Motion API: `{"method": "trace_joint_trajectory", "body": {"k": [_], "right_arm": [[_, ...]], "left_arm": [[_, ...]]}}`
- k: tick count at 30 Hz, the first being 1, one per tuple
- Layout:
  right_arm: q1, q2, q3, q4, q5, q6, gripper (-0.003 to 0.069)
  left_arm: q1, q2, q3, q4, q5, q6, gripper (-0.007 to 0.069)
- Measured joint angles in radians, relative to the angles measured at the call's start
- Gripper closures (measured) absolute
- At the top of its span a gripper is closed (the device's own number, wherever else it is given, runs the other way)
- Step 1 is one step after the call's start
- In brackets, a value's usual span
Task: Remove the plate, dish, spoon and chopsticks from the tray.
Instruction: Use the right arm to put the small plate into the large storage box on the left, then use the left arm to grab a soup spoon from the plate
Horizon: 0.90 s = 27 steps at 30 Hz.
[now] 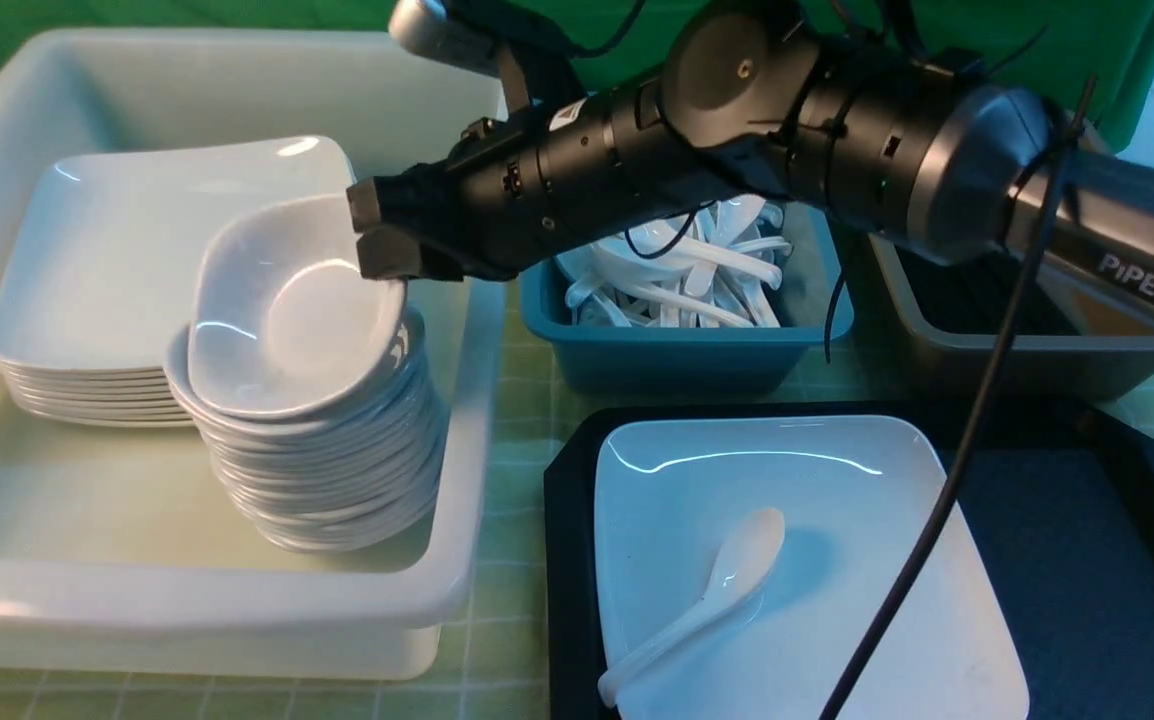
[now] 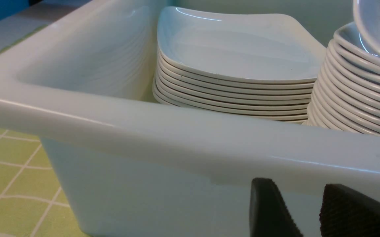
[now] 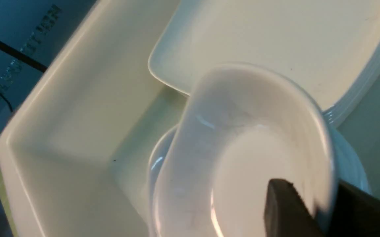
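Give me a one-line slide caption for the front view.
Right end effector at the rim of a small dish atop the binned stack; the spoon lies on the plate on the black tray.

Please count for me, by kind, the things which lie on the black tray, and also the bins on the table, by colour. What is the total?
Square plate, on the black tray: 1
Spoon, lying on that plate: 1
White bin: 1
Teal bin: 1
Grey-brown bin: 1
Total: 5
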Motion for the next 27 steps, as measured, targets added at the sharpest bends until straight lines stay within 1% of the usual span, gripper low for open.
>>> {"method": "trace_joint_trajectory", "body": {"k": [1, 3, 6, 7, 8, 10, 12, 14, 18, 20, 21, 23, 25, 26, 27], "right_arm": [[0.000, 0.003, 0.000, -0.006, -0.001, -0.001, 0.0441], [0.000, 0.007, 0.000, -0.007, 0.000, -0.001, 0.0381], [0.000, -0.001, -0.001, -0.036, 0.018, -0.002, 0.0330], [0.000, -0.008, -0.001, -0.057, 0.030, -0.002, 0.0326], [-0.001, -0.029, -0.001, -0.102, 0.059, -0.002, 0.0321], [-0.001, -0.048, -0.001, -0.134, 0.078, -0.002, 0.0321], [-0.002, -0.113, -0.003, -0.281, 0.171, -0.002, 0.0321], [-0.004, -0.161, -0.007, -0.370, 0.235, -0.002, 0.0321], [-0.006, -0.239, -0.008, -0.457, 0.335, -0.002, 0.0325], [-0.007, -0.292, -0.008, -0.498, 0.415, -0.002, 0.0372], [-0.007, -0.297, -0.008, -0.502, 0.424, -0.002, 0.0379], [-0.007, -0.373, -0.004, -0.600, 0.546, -0.002, 0.0505], [-0.007, -0.437, 0.024, -0.690, 0.573, -0.001, 0.0591], [-0.007, -0.485, 0.052, -0.762, 0.580, 0.002, 0.0620], [-0.007, -0.519, 0.072, -0.802, 0.584, 0.015, 0.0636]], "left_arm": [[0.000, 0.000, 0.000, 0.000, 0.000, 0.000, 0.0400], [0.000, 0.000, 0.000, 0.000, 0.000, 0.000, 0.0400], [0.000, 0.000, 0.000, 0.000, 0.000, 0.000, 0.0400], [0.000, 0.000, 0.000, 0.000, 0.000, 0.000, 0.0400], [0.000, 0.000, 0.000, 0.000, 0.000, 0.000, 0.0400], [0.000, 0.000, 0.000, 0.000, 0.000, 0.000, 0.0400], [0.000, 0.000, 0.000, 0.000, 0.000, 0.000, 0.0400], [0.000, 0.000, 0.000, 0.000, 0.000, 0.000, 0.0400], [0.000, 0.000, 0.000, 0.000, 0.000, 0.000, 0.0400], [0.000, 0.000, 0.000, 0.000, 0.000, 0.000, 0.0400], [0.000, 0.000, 0.000, 0.000, 0.000, 0.000, 0.0400], [0.000, 0.000, 0.000, 0.000, 0.000, 0.000, 0.0400], [0.000, 0.000, 0.000, 0.000, 0.000, 0.000, 0.0400], [0.000, 0.000, 0.000, 0.000, 0.000, 0.000, 0.0400], [0.000, 0.000, 0.000, 0.000, 0.000, 0.000, 0.0400]]}}
